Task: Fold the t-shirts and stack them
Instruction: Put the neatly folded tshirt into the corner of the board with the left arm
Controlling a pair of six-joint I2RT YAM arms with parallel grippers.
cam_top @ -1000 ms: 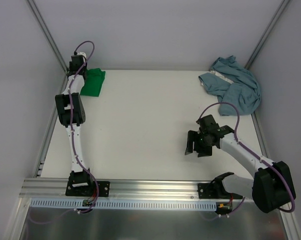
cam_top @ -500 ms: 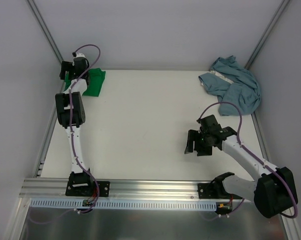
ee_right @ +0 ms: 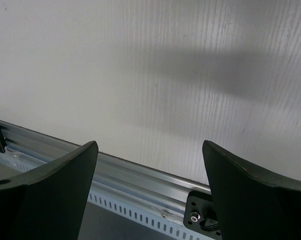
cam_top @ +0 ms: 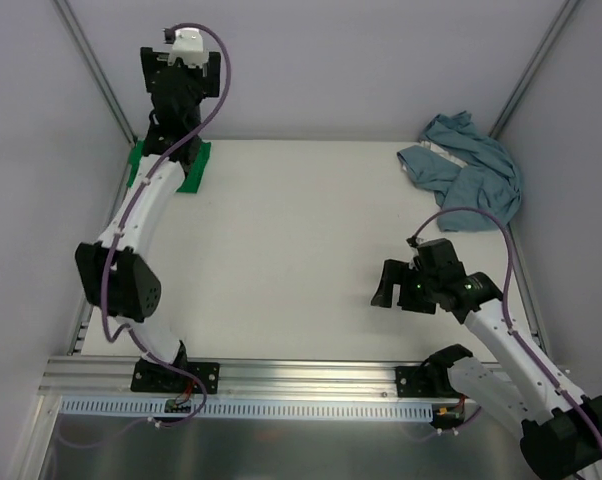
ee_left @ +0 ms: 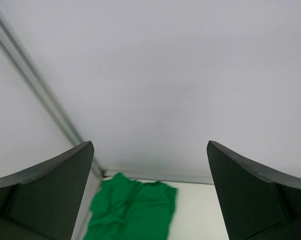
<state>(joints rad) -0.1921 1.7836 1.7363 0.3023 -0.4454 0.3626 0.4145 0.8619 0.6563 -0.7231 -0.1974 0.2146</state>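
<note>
Top view: a white table is seen from above, enclosed by pale walls. A green t-shirt is laid flat and compact in the far left corner, partly hidden by the left arm. A blue-grey t-shirt with paler trim is heaped, crumpled, in the far right corner, well apart from the green one. The left gripper is raised high above the green t-shirt, near the back wall; its jaws cannot be judged from this angle. The right gripper is held over bare table on the near right side, with its dark fingers spread and nothing between them. A metal rail is fixed along the near edge, with both arm bases bolted to it.

Left wrist view: the left gripper is shown released, its two dark fingers set far apart at the picture's lower corners and nothing gripped. Between them, lower down, the green t-shirt is seen on the table against the corner, slightly blurred. A grey wall fills most of the frame, crossed by a slanting metal post.

Right wrist view: the right gripper is likewise spread open and empty. The white table is seen between its fingers, marked by a soft shadow. The rail runs beneath.
</note>
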